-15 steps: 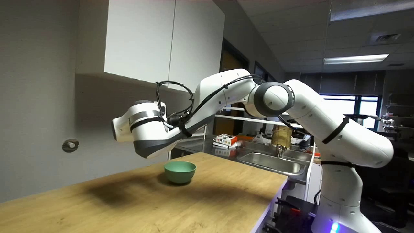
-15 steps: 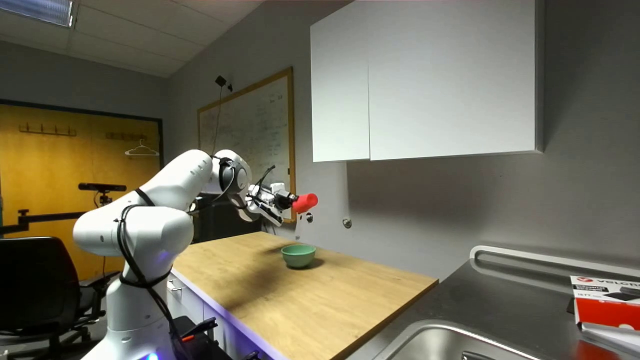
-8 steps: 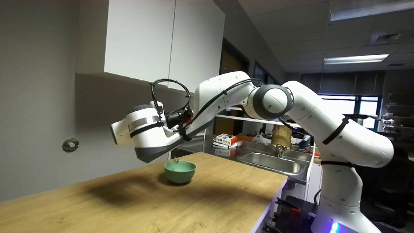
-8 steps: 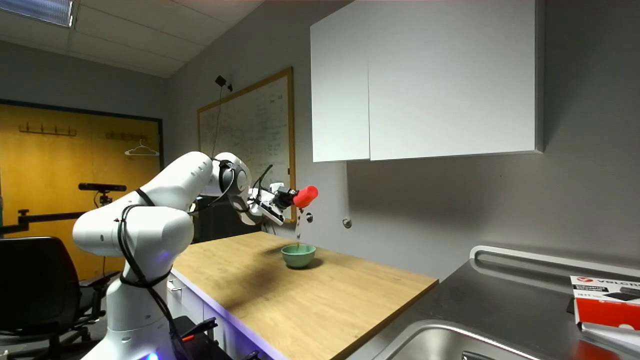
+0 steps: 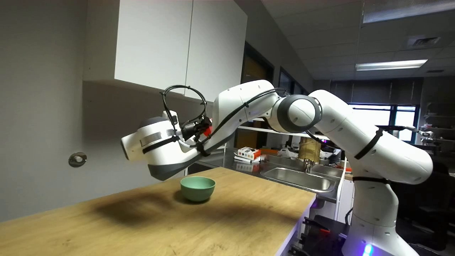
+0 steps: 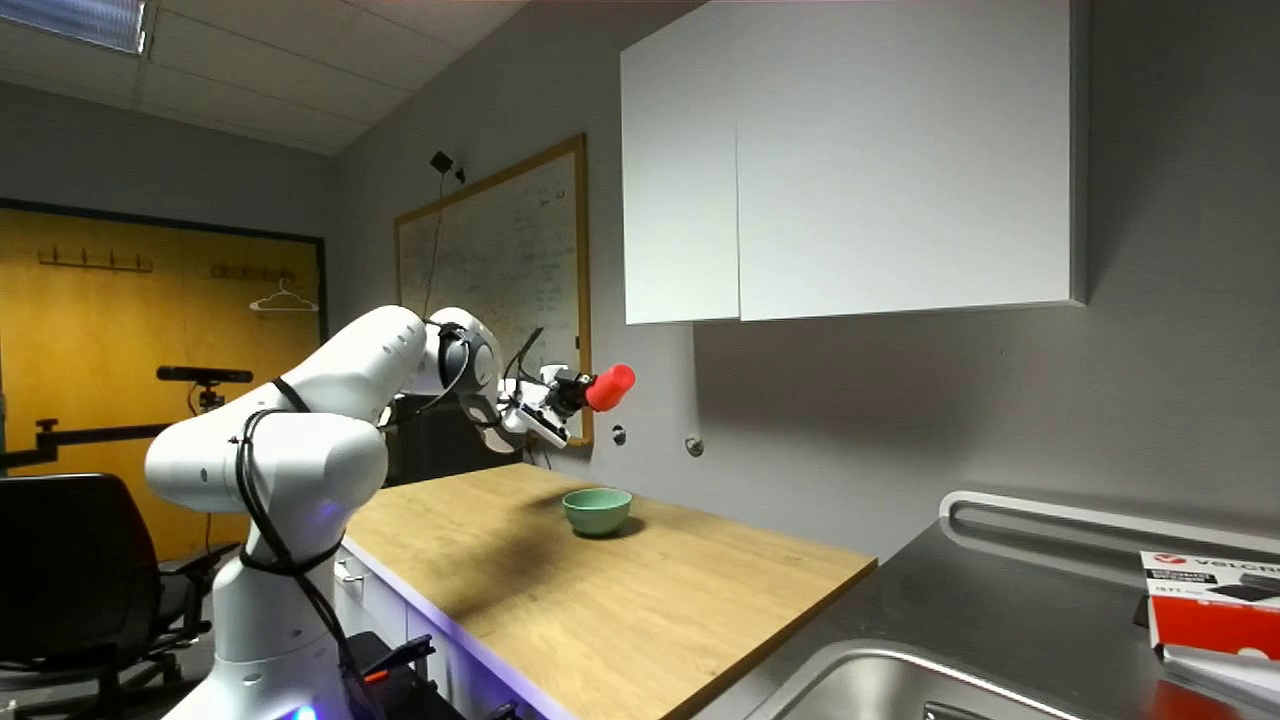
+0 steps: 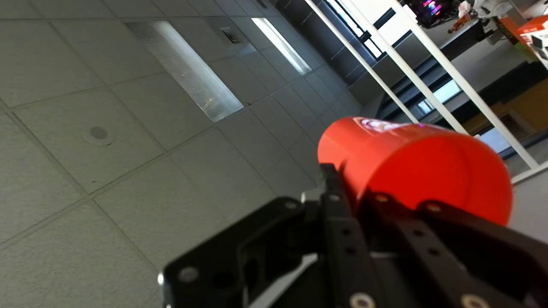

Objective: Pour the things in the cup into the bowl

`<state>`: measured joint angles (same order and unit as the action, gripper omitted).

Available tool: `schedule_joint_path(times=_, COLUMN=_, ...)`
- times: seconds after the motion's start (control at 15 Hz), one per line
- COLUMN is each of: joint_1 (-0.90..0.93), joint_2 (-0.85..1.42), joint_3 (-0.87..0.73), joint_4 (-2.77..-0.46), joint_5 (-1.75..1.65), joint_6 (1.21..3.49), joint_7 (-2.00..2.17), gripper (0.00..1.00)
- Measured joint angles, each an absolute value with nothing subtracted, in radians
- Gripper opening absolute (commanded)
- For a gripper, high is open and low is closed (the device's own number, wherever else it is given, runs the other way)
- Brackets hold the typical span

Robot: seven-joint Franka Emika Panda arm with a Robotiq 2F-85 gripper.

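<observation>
The red cup [image 6: 611, 388] is held in the air above the bowl, tipped with its base up and its mouth downward. Only a sliver of the cup [image 5: 208, 131] shows behind the arm. In the wrist view the cup [image 7: 351, 145] shows its open mouth, and the visible inside looks bare red. My gripper [image 7: 353, 188] is shut on the cup's wall near the rim, one finger outside and one inside. The light-green bowl [image 5: 197, 190] stands upright on the wooden table; it also shows in an exterior view [image 6: 597, 514]. The bowl's contents are hidden by its wall.
A white wall cabinet [image 5: 153, 42] hangs above the table, close over the arm. The grey wall [image 6: 760, 440] runs behind the table [image 6: 640, 590]. A dark counter with a metal sink [image 5: 300, 177] and a box [image 5: 249, 153] adjoin the table's end.
The cup has risen slightly and tipped further. Half a second ago small brown pieces were falling from it into the bowl; now none show in the air. The bowl has not moved.
</observation>
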<state>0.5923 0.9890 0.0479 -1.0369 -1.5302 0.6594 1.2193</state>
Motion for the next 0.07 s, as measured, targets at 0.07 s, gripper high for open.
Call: schedule_joint_path(times=0.07, joint_1=0.593, joint_2=0.991, joint_3=0.048, joint_4=-1.033, joint_5=-1.534, joint_6=0.658, joint_7=1.211, gripper=0.02)
